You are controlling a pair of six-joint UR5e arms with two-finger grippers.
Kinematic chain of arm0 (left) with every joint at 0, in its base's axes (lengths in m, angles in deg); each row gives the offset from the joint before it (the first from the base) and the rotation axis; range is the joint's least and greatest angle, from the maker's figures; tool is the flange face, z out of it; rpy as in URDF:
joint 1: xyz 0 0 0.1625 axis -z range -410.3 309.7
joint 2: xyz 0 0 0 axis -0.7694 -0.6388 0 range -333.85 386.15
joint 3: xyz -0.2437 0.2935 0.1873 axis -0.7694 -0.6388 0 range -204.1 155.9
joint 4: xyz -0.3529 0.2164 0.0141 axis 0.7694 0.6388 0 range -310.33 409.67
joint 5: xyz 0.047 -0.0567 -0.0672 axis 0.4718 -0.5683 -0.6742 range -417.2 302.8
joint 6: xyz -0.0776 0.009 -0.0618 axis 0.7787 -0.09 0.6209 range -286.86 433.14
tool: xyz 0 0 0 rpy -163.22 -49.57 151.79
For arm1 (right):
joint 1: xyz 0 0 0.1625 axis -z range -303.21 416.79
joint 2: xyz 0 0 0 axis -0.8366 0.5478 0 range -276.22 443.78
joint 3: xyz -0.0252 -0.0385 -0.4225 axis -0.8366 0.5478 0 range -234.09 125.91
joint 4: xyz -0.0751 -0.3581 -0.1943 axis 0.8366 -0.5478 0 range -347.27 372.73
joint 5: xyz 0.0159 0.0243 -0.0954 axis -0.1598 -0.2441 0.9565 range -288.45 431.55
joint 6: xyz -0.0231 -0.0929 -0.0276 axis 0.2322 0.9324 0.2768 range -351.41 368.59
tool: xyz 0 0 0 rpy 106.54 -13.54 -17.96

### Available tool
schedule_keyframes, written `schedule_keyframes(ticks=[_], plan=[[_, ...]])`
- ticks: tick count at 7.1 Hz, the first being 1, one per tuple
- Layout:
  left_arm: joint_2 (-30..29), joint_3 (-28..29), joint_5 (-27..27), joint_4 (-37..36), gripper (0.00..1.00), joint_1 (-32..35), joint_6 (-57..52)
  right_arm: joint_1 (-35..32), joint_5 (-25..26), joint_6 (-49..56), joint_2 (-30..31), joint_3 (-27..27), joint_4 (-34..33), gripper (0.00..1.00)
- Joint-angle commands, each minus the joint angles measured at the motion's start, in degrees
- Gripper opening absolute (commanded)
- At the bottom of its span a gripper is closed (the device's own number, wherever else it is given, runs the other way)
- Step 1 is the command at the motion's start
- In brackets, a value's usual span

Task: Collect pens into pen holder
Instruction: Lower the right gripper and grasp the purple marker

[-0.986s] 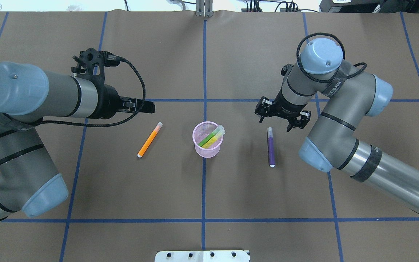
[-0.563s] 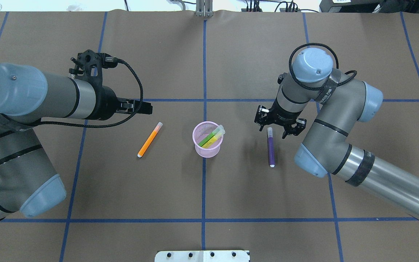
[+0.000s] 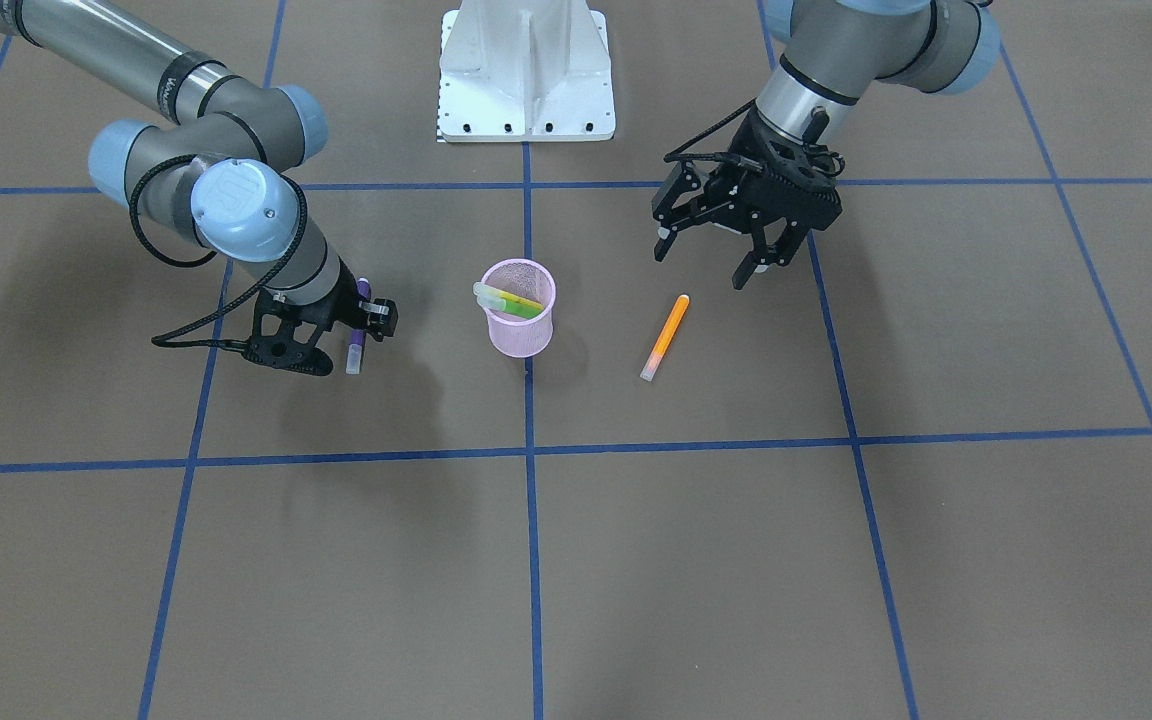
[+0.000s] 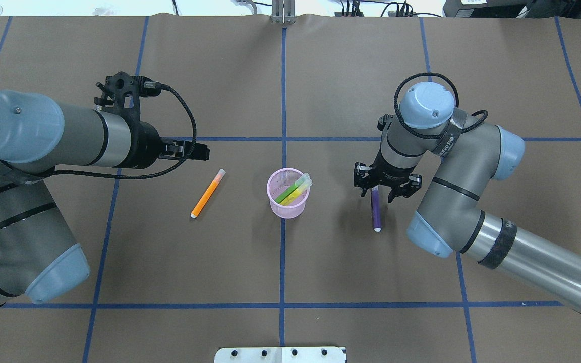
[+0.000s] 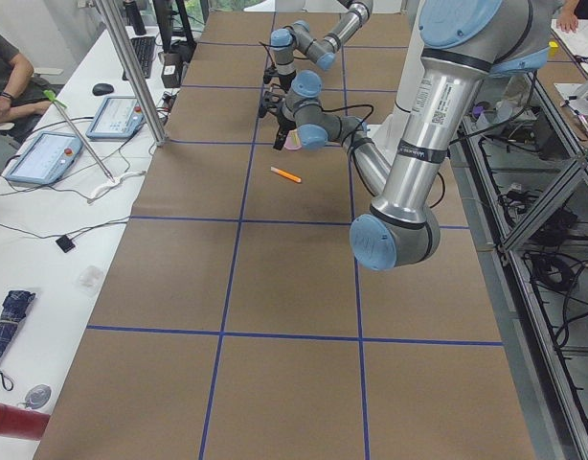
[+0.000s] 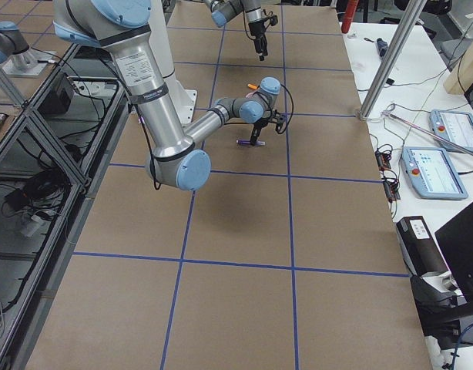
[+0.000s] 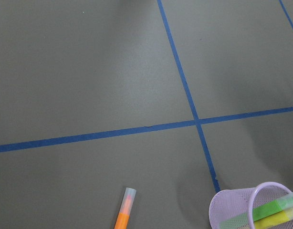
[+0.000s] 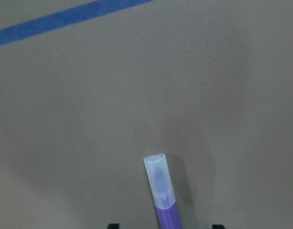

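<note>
The pink mesh pen holder (image 4: 288, 194) stands upright at the table's middle, with the green pen (image 4: 286, 193) and the yellow pen (image 4: 296, 190) leaning inside it. The orange pen (image 4: 208, 193) lies on the table to its left, also in the left wrist view (image 7: 124, 211). My left gripper (image 3: 706, 262) is open and empty, hovering a little beyond the orange pen's capped end. The purple pen (image 4: 375, 212) lies to the right of the holder. My right gripper (image 4: 376, 194) is open and straddles the pen near its pale cap (image 8: 158, 179), with a finger on each side.
The white robot base plate (image 3: 526, 70) lies at the table's robot-side edge. Blue tape lines (image 4: 283, 101) cross the brown table cover. A side desk with tablets (image 5: 45, 153) runs along the far side of the table.
My right gripper has moved toward the robot and down, from beyond the purple pen's cap to around the pen. My left gripper has drawn back slightly to the left.
</note>
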Motion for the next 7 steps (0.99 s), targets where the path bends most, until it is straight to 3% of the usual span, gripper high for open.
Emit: schedule_keyframes(ticks=[1,5,6,7], plan=[[0.2,0.0,0.0,0.0,0.99,0.0,0.0,0.2,0.0,1.1,0.5,0.2,0.0,0.61],[2.3,-0.8,0.0,0.3,0.99,0.0,-0.1,1.5,0.2,2.1,0.4,0.3,0.0,0.59],[2.3,-0.8,0.0,0.4,0.99,0.0,-0.1,1.5,0.2,2.2,0.4,0.3,0.0,0.46],[2.3,-0.8,0.0,0.3,0.99,0.0,-0.1,1.5,0.1,2.3,0.4,0.3,0.0,0.03]])
